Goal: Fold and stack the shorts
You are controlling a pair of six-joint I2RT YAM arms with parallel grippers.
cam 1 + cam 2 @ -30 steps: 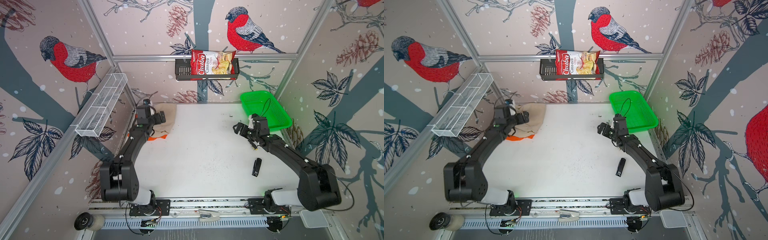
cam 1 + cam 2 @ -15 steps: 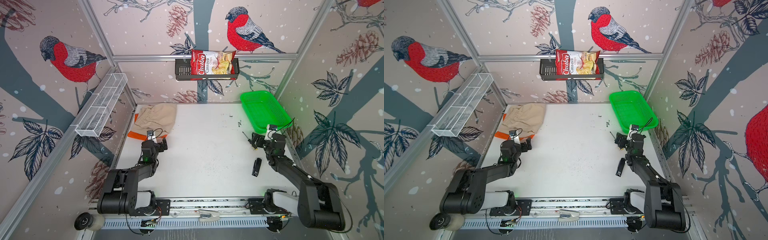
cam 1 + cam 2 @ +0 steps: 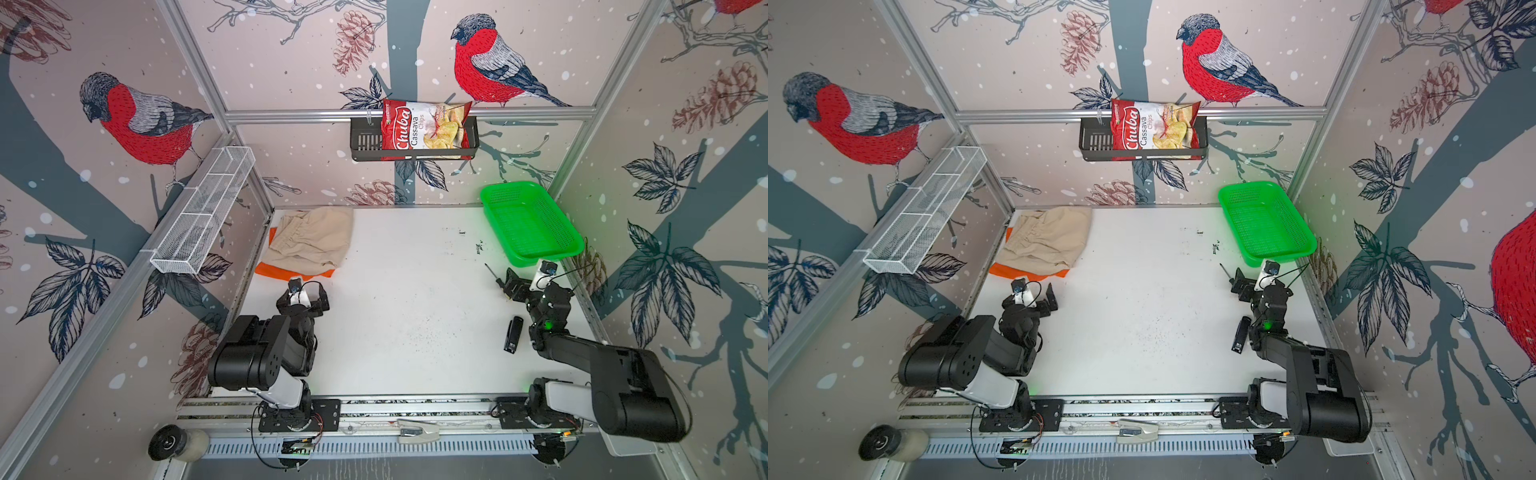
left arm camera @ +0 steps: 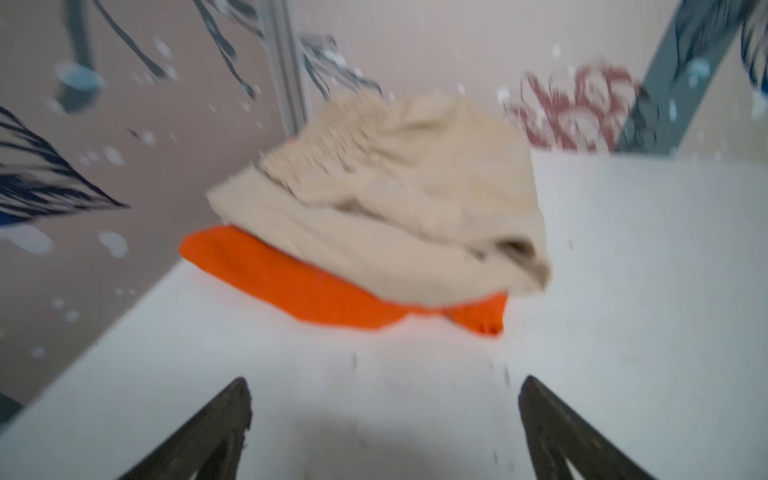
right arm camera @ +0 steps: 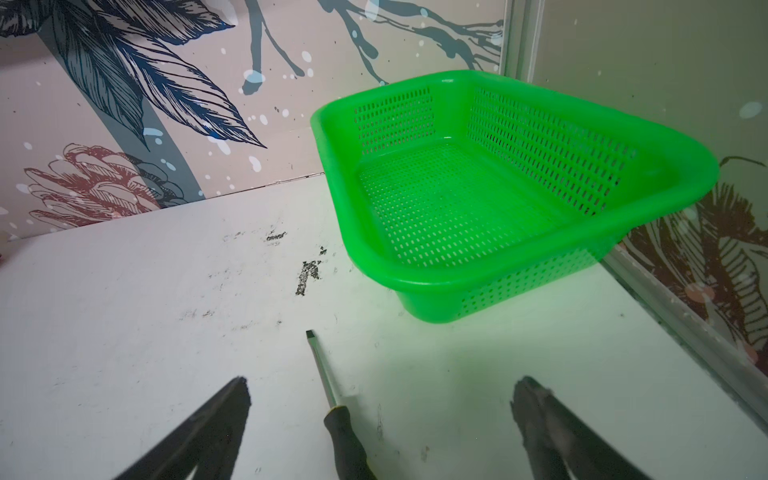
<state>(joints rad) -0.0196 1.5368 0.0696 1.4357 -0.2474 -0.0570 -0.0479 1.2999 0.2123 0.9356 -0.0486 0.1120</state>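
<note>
The shorts lie stacked at the far-left corner of the table. The beige shorts rest folded on the orange shorts, of which only the near edge shows. My left gripper hovers open just short of the stack, nothing between its fingers. On the right side of the table my right gripper is open, facing the green basket, and holds nothing.
A green mesh basket stands empty at the far right. A screwdriver lies under the right gripper. A small black object lies beside the right arm. A chips bag sits in a wall rack.
Both arms have drawn back from the far half of the table toward the near edge. The left gripper has come away from the shorts stack, which now shows uncovered.
</note>
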